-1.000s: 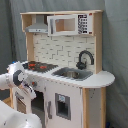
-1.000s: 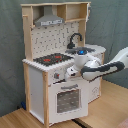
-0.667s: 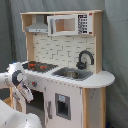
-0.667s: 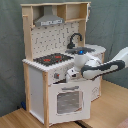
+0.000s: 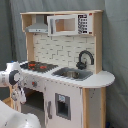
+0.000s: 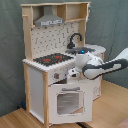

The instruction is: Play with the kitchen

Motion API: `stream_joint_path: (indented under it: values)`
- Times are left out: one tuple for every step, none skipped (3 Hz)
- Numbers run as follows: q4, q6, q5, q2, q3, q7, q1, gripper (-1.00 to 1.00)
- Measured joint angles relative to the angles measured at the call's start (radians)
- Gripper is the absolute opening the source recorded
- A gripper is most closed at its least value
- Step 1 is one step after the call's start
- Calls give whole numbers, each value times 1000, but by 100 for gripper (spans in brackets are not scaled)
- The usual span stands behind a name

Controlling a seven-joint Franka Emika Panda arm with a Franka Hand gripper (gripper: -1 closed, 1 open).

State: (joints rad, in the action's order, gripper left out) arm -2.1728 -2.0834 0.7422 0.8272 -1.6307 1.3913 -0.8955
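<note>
Right, gripper [image 6: 71,75] reaches down behind the toy kitchen's partly open windowed oven door [image 6: 68,102]; can't tell if fingers open/closed.

White and light-wood kitchen [image 6: 37,85], black-red stovetop [image 6: 51,60], black faucet [image 5: 85,59].

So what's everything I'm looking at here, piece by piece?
toy kitchen: one, white and light wood, on a wooden floor
stovetop: one, black with red rings, on the counter
faucet: one, black, behind the sink
sink: one, grey, set in the counter
hood: one, grey, above the stovetop
oven door: one, white, windowed, under the stovetop
robot arm: one, white
gripper: one, behind the partly open oven door
</note>
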Motion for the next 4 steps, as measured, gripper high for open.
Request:
stream_joint_path:
  values:
    - [-24, 4, 38, 0, 10, -73, 55, -100]
    - [-27, 4, 60, 0, 15, -162, 102, -100]
    - [-72, 4, 61, 0, 61, -213, 171, -100]
    - [-87, 4, 59, 4, 91, -293, 224, -100]
